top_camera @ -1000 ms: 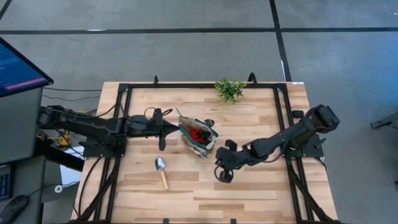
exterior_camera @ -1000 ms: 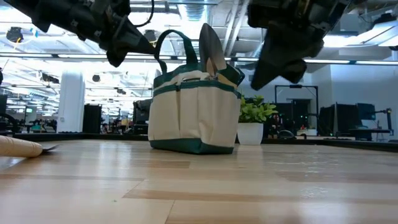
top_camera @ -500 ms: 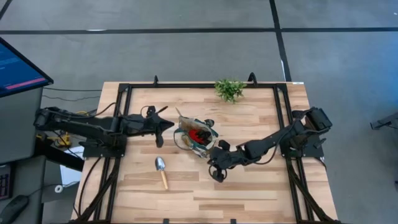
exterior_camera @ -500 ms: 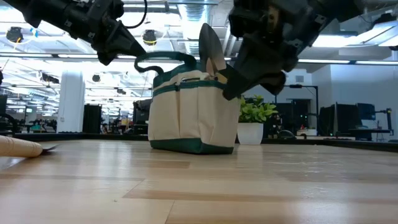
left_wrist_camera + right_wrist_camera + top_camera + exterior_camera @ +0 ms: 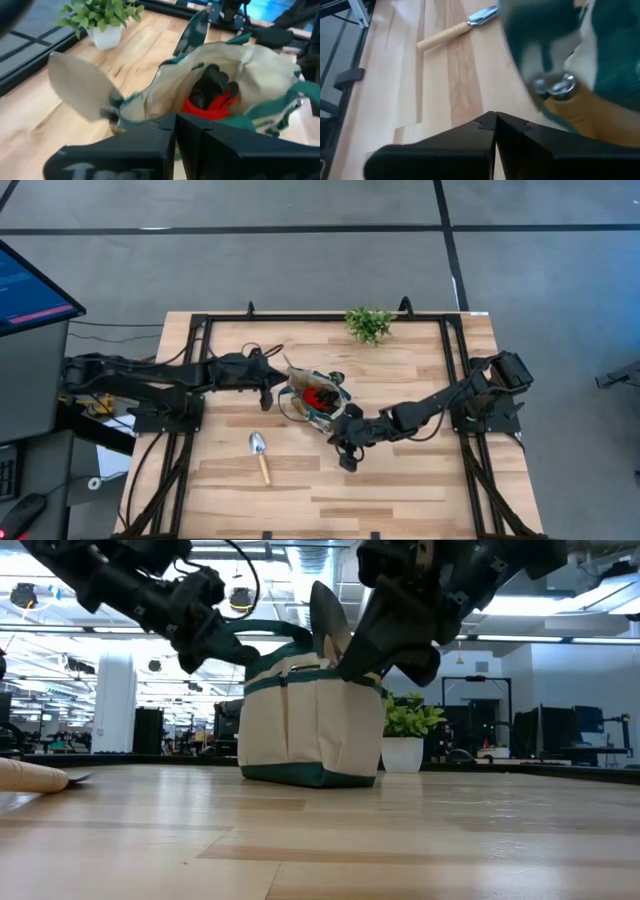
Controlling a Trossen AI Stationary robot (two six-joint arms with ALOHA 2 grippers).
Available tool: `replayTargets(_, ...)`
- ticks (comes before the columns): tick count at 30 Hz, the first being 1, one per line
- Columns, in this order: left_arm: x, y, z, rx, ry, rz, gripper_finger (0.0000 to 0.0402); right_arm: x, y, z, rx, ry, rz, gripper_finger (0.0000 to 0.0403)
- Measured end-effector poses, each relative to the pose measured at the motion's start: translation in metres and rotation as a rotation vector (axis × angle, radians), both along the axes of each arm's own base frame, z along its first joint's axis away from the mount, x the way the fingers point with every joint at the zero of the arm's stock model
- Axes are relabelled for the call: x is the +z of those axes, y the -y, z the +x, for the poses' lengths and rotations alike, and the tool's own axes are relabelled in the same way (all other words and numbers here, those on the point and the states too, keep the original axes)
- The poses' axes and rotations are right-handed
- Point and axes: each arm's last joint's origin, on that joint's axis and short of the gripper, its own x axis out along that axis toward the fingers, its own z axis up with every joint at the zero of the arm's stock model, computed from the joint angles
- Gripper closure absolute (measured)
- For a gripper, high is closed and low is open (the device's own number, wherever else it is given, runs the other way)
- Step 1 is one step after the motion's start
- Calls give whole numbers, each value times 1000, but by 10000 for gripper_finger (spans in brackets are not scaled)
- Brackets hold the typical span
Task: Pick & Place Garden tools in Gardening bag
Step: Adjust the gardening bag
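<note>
Gardening bag at table centre, already holding tools; one trowel lies just in front. Left gripper and right gripper — both closed, empty — flank the bag. Next, probably: fetch that trowel.

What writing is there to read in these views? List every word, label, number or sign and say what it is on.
No text can be read in any view.
monitor: lines on its blue screen, too small to read.
left end effector: pale marks on its housing, too blurred to read.
gardening bag: no label or print visible.
trowel on the table: no marking visible.
</note>
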Motion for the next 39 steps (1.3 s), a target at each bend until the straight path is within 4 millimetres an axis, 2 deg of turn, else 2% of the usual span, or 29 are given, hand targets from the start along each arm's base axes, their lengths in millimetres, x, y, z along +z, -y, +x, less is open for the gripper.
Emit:
replayTargets(5, -6, -11, 8, -5, 16, -4, 401, -4, -6, 0, -7, -11, 27, 403)
replayTargets(11, -5, -18, 9, -20, 40, -2, 401, -32, -7, 7, -19, -75, 72, 403)
replayTargets(13, -5, -19, 9, -27, 42, -7, 401, -41, -6, 15, -32, -34, 79, 403)
replayTargets(19, -6, -17, 9, -90, 52, -67, 401, -53, 3, 22, -129, -7, 26, 403)
replayTargets(28, -10, -7, 9, -137, 16, -159, 401, -46, 7, 7, -257, -85, -90, 403)
replayTargets(39, -10, 13, 12, -202, 17, -207, 400, -28, 15, -1, -385, -50, -223, 403)
